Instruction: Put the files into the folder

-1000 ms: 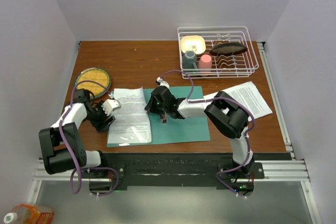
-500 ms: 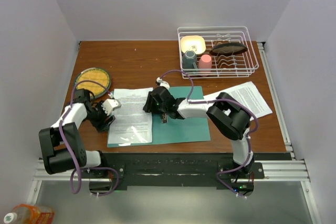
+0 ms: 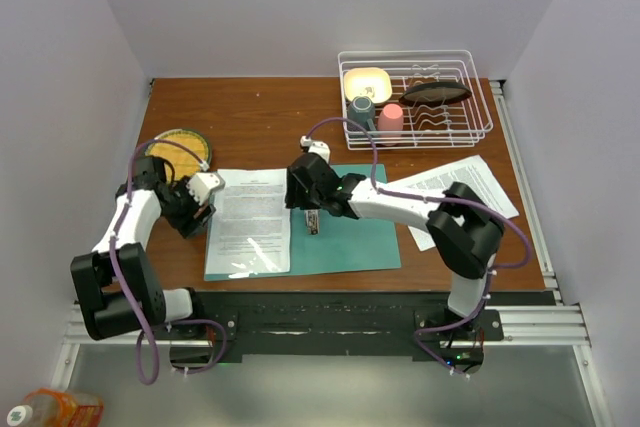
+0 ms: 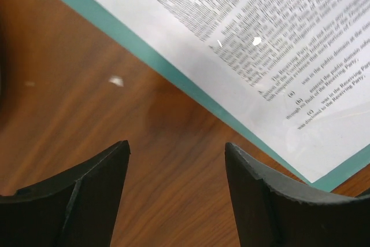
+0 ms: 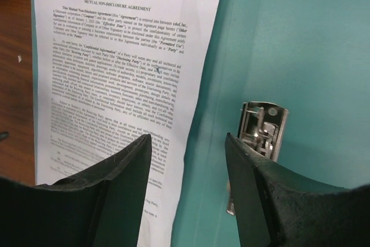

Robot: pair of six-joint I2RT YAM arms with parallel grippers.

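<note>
The teal folder (image 3: 350,237) lies open on the table. One of the files (image 3: 250,222), a white printed sheet, rests flat on its left leaf. More files (image 3: 470,187) lie on the wood to the right, under my right arm. My right gripper (image 3: 298,209) hovers open over the centre crease. In its wrist view the right gripper (image 5: 188,137) has the sheet (image 5: 115,56) on one side and bare teal folder (image 5: 300,39) on the other. My left gripper (image 3: 205,207) is open beside the folder's left edge. Only bare wood shows between the jaws of the left gripper (image 4: 176,144).
A metal clip (image 3: 312,222) is fixed near the folder's crease and shows as the clip (image 5: 263,128) beside my right finger. A round woven mat (image 3: 177,152) lies at the back left. A wire dish rack (image 3: 415,97) with cups and a bowl stands at the back right.
My right gripper has opened and let go of the sheet, which now lies flat on the left leaf. The right elbow swung right. My left arm drew slightly back.
</note>
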